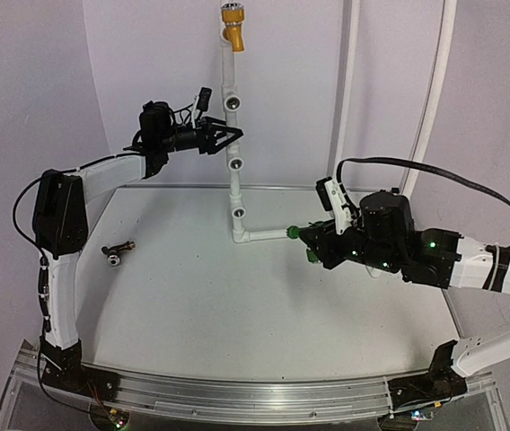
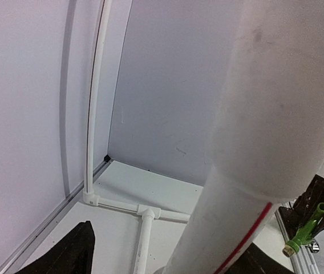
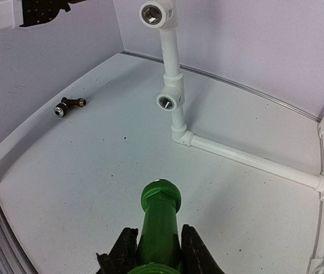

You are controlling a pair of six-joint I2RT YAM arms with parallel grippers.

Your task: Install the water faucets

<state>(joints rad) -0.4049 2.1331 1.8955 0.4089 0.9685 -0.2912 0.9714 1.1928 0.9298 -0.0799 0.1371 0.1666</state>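
The green faucet point(image 3: 161, 225) is clamped between my right gripper's point(image 3: 157, 251) fingers, its end pointing at the white pipe stand point(image 3: 173, 85). In the top view the right gripper point(image 1: 313, 244) holds it low, right of the stand's base point(image 1: 237, 215). It also shows in the left wrist view point(image 2: 309, 229). The dark brown faucet point(image 1: 118, 252) lies on the table at the left, and shows in the right wrist view point(image 3: 68, 107). My left gripper point(image 1: 235, 136) is raised at the stand's middle, fingers point(image 2: 65, 254) spread with the pipe point(image 2: 253, 142) between them.
A yellow-orange faucet point(image 1: 233, 25) sits on top of the stand. Open round sockets point(image 3: 153, 12) face out along the upright pipe. White pipes point(image 1: 435, 90) run up the back wall and along the table's right edge point(image 3: 323, 194).
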